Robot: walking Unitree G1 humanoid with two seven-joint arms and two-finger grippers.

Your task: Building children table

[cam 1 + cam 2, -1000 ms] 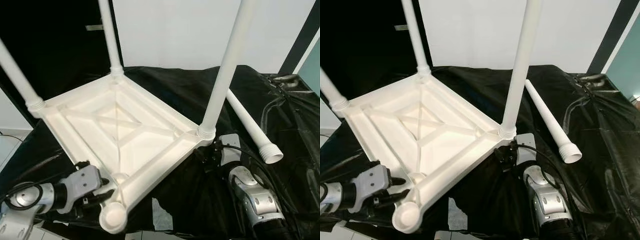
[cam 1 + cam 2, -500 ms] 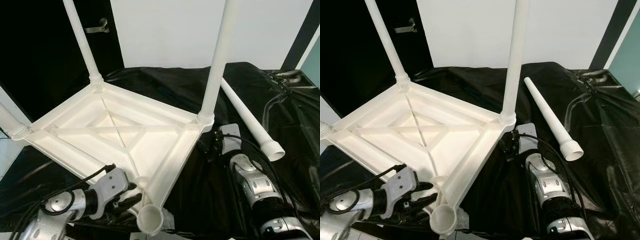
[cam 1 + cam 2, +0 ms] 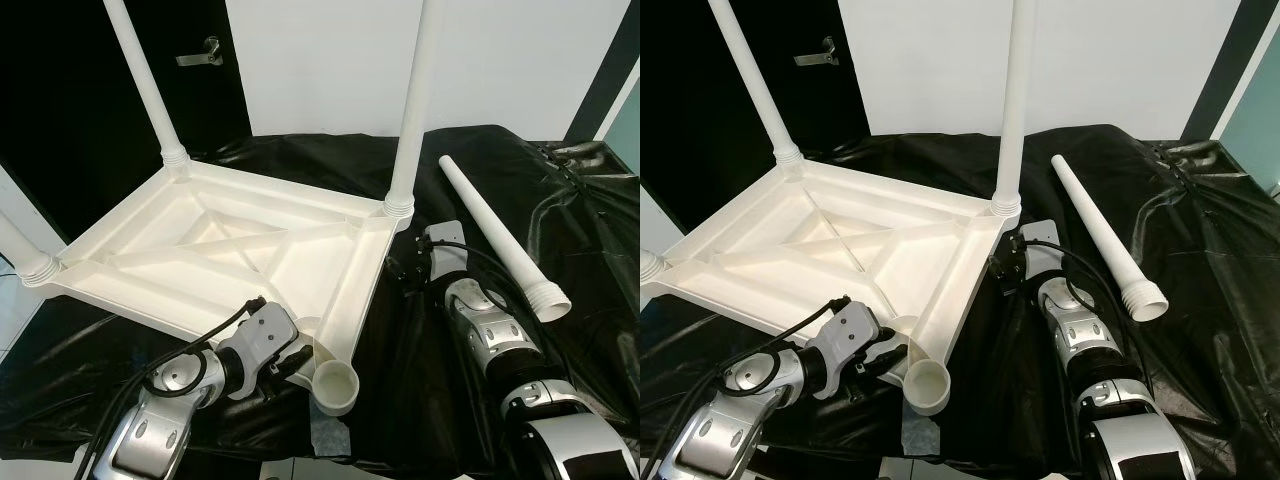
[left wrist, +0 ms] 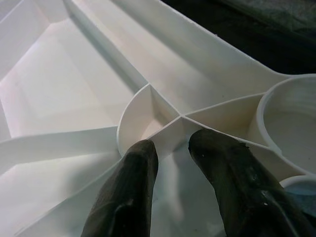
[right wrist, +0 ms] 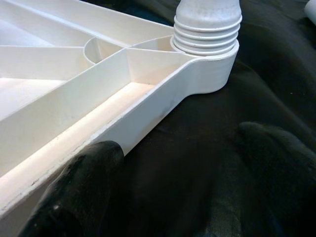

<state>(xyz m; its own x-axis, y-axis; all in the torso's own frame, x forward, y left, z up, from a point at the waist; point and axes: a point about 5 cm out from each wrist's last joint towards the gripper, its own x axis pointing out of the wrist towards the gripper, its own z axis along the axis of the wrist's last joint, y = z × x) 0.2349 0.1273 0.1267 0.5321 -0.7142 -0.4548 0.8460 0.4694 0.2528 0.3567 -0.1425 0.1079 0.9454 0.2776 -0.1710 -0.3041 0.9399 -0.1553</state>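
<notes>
While upturned on black plastic sheeting (image 3: 560, 200), white plastic tabletop (image 3: 200, 255): three legs fitted. Left gripper (image 4: 173, 145) fingers apart at corner ribs; right gripper (image 5: 173, 163) fingers apart beside rim. Loose white leg (image 3: 500, 240) nearby.

A smooth, matt white plastic table frame (image 3: 230, 250) lies on glossy, crinkled black plastic sheeting (image 3: 560, 220); a loose white plastic leg (image 3: 500, 240) shows ridged threads, beside silver metal arms with matt black fingers (image 4: 128, 197).

A crinkled black plastic sheet (image 3: 560, 210) covers the work surface. Behind stand a white wall (image 3: 320, 60) and a black door (image 3: 90, 120) with a metal handle (image 3: 208, 47); possibly tape (image 3: 325, 435) near the front edge.
</notes>
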